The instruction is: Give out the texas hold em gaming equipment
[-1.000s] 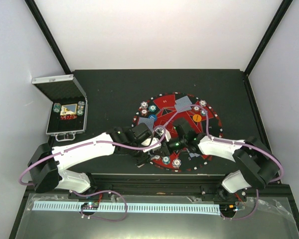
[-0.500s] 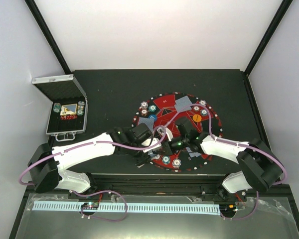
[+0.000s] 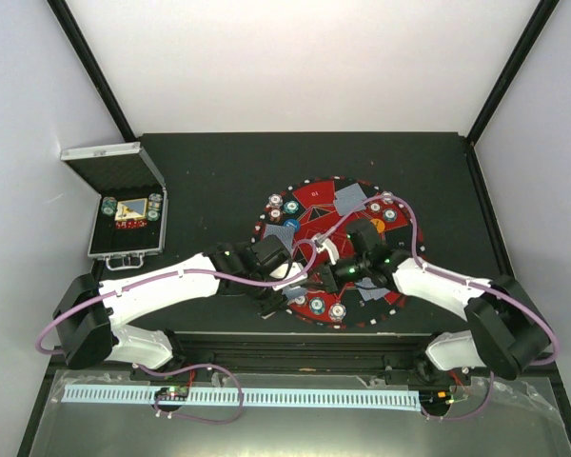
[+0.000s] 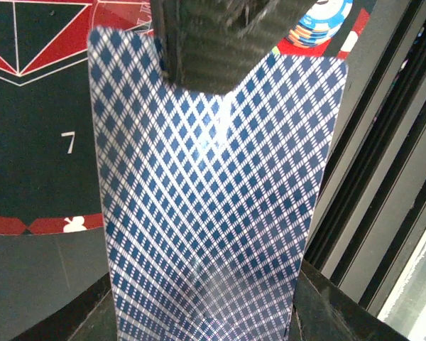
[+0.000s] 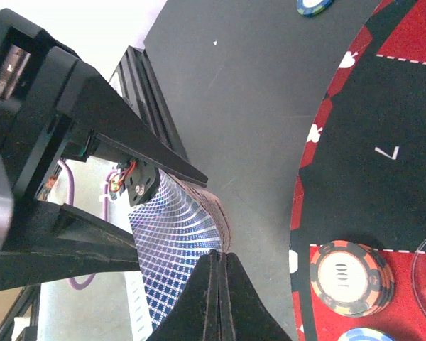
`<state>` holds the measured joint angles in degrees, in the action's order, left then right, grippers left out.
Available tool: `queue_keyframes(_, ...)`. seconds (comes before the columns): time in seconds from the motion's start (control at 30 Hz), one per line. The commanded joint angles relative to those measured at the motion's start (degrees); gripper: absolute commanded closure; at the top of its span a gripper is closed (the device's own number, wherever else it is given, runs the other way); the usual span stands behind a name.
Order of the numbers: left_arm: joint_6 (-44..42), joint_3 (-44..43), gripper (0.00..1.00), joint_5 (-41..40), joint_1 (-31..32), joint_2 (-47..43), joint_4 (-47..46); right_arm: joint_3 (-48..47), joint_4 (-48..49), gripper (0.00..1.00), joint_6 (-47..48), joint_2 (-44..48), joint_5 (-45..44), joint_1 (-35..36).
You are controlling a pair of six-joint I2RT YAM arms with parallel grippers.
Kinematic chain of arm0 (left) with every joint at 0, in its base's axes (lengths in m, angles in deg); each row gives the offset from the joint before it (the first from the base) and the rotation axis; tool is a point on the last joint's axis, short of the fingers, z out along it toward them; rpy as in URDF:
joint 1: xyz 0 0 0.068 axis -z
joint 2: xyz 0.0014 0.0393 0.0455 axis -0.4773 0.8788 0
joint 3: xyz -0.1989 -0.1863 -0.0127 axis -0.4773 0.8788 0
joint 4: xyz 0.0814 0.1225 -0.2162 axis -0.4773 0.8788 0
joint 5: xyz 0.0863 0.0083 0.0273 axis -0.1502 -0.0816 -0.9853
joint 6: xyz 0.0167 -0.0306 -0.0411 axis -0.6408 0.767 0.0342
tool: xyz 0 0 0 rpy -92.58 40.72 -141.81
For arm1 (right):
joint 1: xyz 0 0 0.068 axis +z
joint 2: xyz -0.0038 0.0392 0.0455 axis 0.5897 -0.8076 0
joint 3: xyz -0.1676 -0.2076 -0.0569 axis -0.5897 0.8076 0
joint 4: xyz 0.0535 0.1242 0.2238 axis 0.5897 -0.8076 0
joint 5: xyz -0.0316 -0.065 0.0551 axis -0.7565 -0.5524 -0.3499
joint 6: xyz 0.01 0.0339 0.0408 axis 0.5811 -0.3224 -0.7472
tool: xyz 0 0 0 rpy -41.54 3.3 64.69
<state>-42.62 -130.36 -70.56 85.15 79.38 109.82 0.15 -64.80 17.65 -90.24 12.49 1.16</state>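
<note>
My left gripper (image 3: 284,291) is shut on a deck of blue-diamond-backed playing cards (image 4: 213,206) and holds it over the near edge of the round mat (image 3: 316,194). The deck fills the left wrist view. My right gripper (image 5: 218,260) is shut on the top card's edge, and the cards (image 5: 177,234) bow. Its fingers (image 4: 206,42) show at the top of the left wrist view. Chip stacks (image 3: 337,310) sit round the mat's rim. Dealt cards (image 3: 350,198) and an orange button (image 3: 375,226) lie on the mat.
An open silver case (image 3: 126,217) holding more chips stands at the left. A red-and-grey chip stack (image 5: 350,277) sits close to the right gripper. The black rail at the table's near edge (image 4: 383,177) runs just beside the deck.
The right wrist has swung back toward the far right of the mat while its fingers stay at the deck. The left arm has hardly moved.
</note>
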Motion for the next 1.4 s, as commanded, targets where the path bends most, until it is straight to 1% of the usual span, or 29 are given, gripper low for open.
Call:
queue_keyframes(0.0, -0.51, -2.28, 0.50, -0.94, 0.05, 0.02, 0.13, 0.11, -1.03, 0.99, 1.46, 1.93, 0.50, -1.25)
queue_keyframes(0.13, -0.52, -2.15, 0.50, -1.18, 0.00, 0.31, -0.05, -0.84, -4.26, 0.99, 2.77, 3.23, -2.65, -2.61)
queue_keyframes(0.23, -0.28, -1.93, 0.50, -2.81, -0.64, 0.70, -0.22, -1.84, -8.37, 0.99, 4.57, 5.20, -9.42, -4.59)
queue_keyframes(0.33, -0.12, -2.17, 0.50, -3.64, -2.73, 0.98, 0.03, -3.70, -13.87, 0.99, 5.97, 6.73, -20.04, -6.31)
queue_keyframes(0.47, 0.08, -2.15, 0.50, -3.69, -5.46, -0.05, 0.11, -9.04, -20.37, 0.99, 7.33, 5.91, -39.51, -6.45)
queue_keyframes(0.6, -0.06, -2.28, 0.50, -3.17, -7.08, -0.58, 0.29, -13.90, -20.80, 0.99, 10.10, 3.68, -55.44, -5.79)
queue_keyframes(0.7, -0.06, -2.36, 0.50, -3.12, -7.25, -0.42, 0.41, -17.77, -19.94, 0.99, 13.18, -0.28, -67.95, -3.29)
queue_keyframes(0.8, -0.07, -2.41, 0.50, -2.97, -7.31, -0.53, 0.55, -21.22, -18.15, 0.99, 17.72, -6.74, -80.83, 0.02)
queue_keyframes(0.9, -0.07, -2.37, 0.50, -3.05, -7.42, -0.84, 0.52, -24.65, -16.32, 0.99, 21.12, -13.93, -87.89, 1.55)
queue_keyframes(1.0, -0.07, -2.37, 0.50, -2.99, -7.57, -1.23, 0.47, -26.12, -13.15, 0.99, 24.79, -19.65, -90.53, 3.02)
queue_keyframes(1.13, -0.07, -2.35, 0.50, -3.05, -7.69, -1.55, 0.49, -27.36, -10.95, 0.99, 28.20, -23.30, -88.96, 5.69)
queue_keyframes(1.17, -0.07, -2.30, 0.50, -3.05, -7.74, -1.52, 0.46, -27.66, -10.88, 0.99, 28.55, -24.04, -87.68, 6.32)
queue_keyframes(1.37, -0.07, -2.37, 0.50, -3.07, -7.76, -1.34, 0.47, -30.19, -14.91, 0.99, 26.77, -27.46, -72.83, 7.59)
